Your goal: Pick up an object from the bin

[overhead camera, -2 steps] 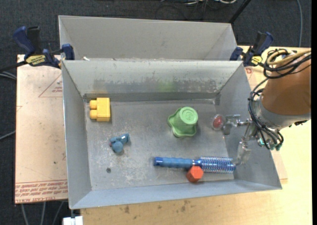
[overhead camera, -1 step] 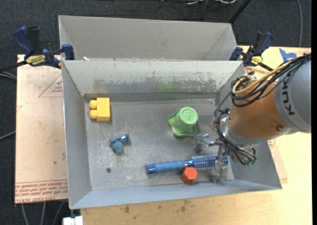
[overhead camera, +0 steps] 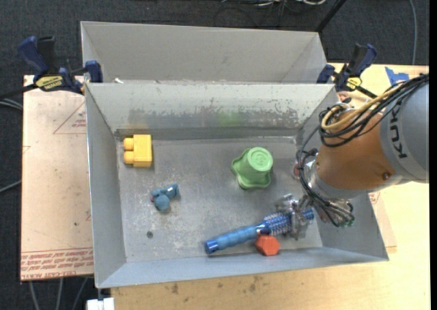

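Where the claw (overhead camera: 295,217) sits at the blue brush's (overhead camera: 235,237) bristled right end, tangled cables (overhead camera: 334,212) crowd it; I cannot tell whether it is open or closed.

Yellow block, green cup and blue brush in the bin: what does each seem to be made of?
Yellow block: likely hard moulded plastic, with even colour and a toy-brick shape. Green cup: probably plastic, smooth with a soft sheen and moulded rings on top. Blue brush: the handle looks like slightly glossy plastic; the bristles could be wire or nylon.
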You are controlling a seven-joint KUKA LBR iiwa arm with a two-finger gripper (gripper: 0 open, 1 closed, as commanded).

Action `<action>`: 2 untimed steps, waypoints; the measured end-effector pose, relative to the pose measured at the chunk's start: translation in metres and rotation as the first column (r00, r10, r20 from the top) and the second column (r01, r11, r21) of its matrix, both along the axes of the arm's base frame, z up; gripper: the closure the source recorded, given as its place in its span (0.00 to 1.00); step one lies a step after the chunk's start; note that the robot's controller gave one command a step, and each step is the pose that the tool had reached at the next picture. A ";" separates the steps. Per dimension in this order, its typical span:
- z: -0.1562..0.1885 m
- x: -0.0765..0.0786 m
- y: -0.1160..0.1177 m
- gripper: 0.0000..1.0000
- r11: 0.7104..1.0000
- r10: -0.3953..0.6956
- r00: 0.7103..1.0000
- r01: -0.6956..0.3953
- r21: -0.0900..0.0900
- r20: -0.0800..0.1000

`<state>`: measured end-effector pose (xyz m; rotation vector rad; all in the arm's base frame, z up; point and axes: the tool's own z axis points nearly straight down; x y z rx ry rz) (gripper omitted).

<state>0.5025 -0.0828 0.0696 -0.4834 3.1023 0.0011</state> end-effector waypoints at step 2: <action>0.347 0.058 -0.008 1.00 1.000 -0.030 0.999 0.030 -0.003 0.012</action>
